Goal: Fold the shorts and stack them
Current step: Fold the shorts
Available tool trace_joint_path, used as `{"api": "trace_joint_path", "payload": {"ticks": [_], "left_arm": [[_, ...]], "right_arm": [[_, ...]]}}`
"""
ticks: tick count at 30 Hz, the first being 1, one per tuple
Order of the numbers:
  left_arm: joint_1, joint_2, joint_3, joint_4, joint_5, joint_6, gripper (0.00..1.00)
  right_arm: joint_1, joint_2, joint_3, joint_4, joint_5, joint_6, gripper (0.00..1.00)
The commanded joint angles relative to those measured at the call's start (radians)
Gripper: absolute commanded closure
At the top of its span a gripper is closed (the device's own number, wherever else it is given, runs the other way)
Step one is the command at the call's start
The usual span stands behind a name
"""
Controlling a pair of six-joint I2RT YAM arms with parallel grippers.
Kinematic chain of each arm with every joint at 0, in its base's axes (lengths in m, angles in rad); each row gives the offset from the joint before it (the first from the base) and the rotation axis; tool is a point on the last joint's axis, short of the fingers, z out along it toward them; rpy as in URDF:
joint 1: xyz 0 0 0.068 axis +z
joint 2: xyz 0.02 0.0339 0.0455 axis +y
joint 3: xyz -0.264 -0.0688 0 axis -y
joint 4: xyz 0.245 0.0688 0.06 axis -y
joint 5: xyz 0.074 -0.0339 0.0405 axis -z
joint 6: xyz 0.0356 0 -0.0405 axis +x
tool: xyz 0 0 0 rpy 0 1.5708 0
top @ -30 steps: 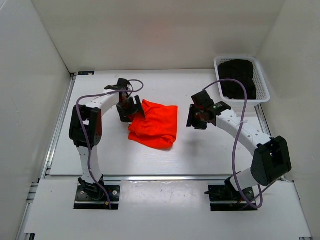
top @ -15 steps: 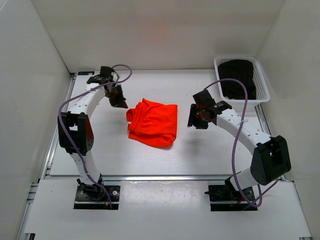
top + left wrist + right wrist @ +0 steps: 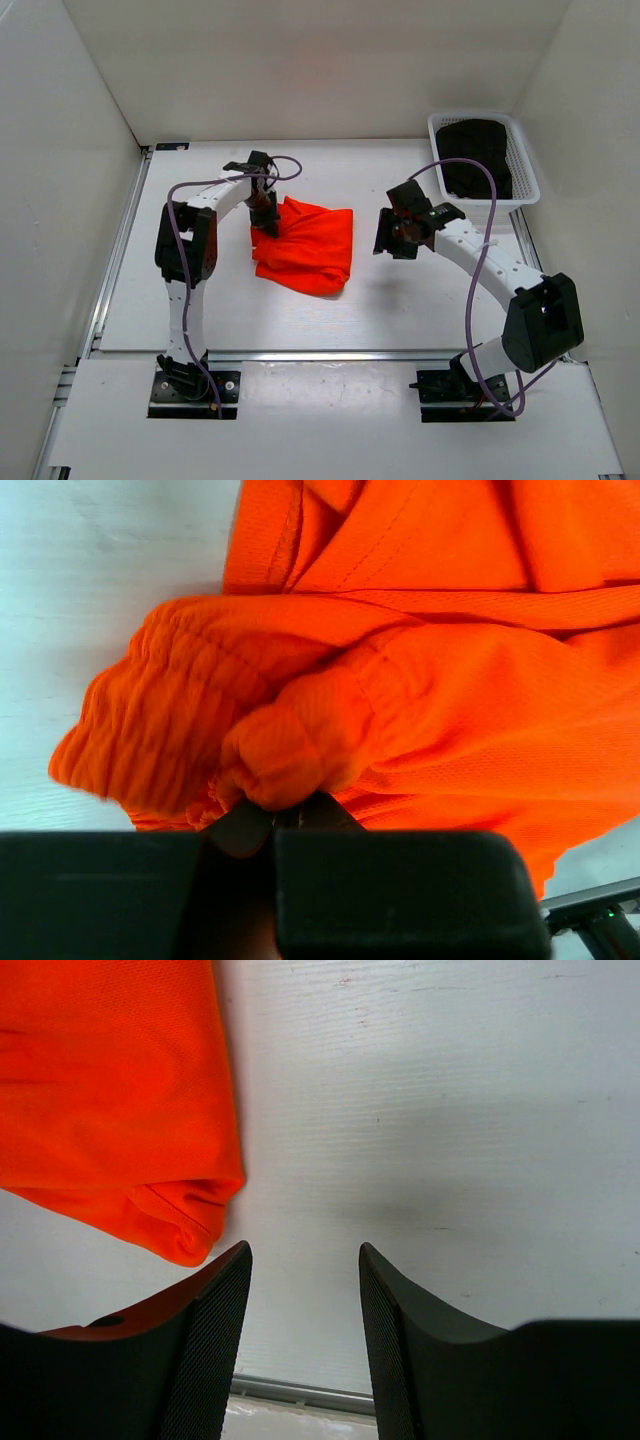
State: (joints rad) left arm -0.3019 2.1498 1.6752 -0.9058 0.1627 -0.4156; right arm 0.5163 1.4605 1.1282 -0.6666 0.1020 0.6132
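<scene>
The orange-red shorts (image 3: pixel 312 250) lie folded in a rough square mid-table. Their gathered waistband (image 3: pixel 170 720) bunches up close to the left wrist camera. My left gripper (image 3: pixel 266 212) is at the shorts' upper-left corner, its jaws together and pressing against a lump of waistband fabric (image 3: pixel 275 780). My right gripper (image 3: pixel 392 238) hovers just right of the shorts, apart from them. In the right wrist view the right gripper (image 3: pixel 305 1252) is open over bare table, with the shorts' folded edge (image 3: pixel 185 1225) just left of its left finger (image 3: pixel 215 1310).
A white mesh basket (image 3: pixel 524 160) holding dark clothing (image 3: pixel 474 155) stands at the back right corner. White walls enclose the table on three sides. A metal rail (image 3: pixel 300 354) runs along the table's near edge.
The left gripper left the shorts' corner, swung back-left while shutting, then returned and pressed against the waistband. The shorts' left edge is bunched differently. The right jaws have spread a little wider.
</scene>
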Motion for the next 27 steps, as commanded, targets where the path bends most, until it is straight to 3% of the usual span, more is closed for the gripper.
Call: {"api": "trace_joint_path", "payload": {"ticks": [1,2,4,5,8,11,12,13,19,27], "left_arm": [[0.003,-0.007,0.029,-0.005,-0.072,0.02,0.9],[-0.006,-0.016,0.029,-0.005,-0.072,0.02,0.9],[-0.017,-0.074,0.029,-0.005,-0.072,0.02,0.9],[-0.017,-0.1,0.029,-0.005,-0.059,0.029,0.86],[-0.017,-0.227,0.038,-0.042,-0.058,0.04,0.69],[-0.017,-0.385,0.012,-0.083,-0.058,0.05,0.38],[-0.017,-0.43,0.0,-0.094,-0.072,0.051,0.23],[-0.017,-0.52,-0.015,-0.103,-0.1,0.051,0.0],[-0.017,-0.912,-0.225,-0.104,-0.222,0.009,0.0],[-0.017,-1.343,-0.498,-0.103,-0.408,-0.204,0.0]], "right_arm": [[-0.013,-0.052,-0.005,-0.028,0.011,-0.013,0.41],[-0.013,-0.063,-0.005,-0.037,0.03,-0.013,0.34],[-0.013,-0.074,0.018,-0.057,0.064,-0.013,0.07],[-0.013,-0.086,0.018,-0.077,0.079,-0.013,0.01],[-0.022,-0.109,0.05,-0.108,0.145,-0.013,0.0],[-0.065,-0.13,0.07,-0.148,0.189,-0.001,0.0],[-0.087,-0.144,0.07,-0.148,0.199,-0.001,0.0],[-0.097,-0.153,0.07,-0.159,0.211,-0.001,0.0],[-0.148,-0.247,0.052,-0.192,0.266,-0.001,0.0],[-0.157,-0.459,-0.025,-0.226,0.407,0.019,0.0]]}}
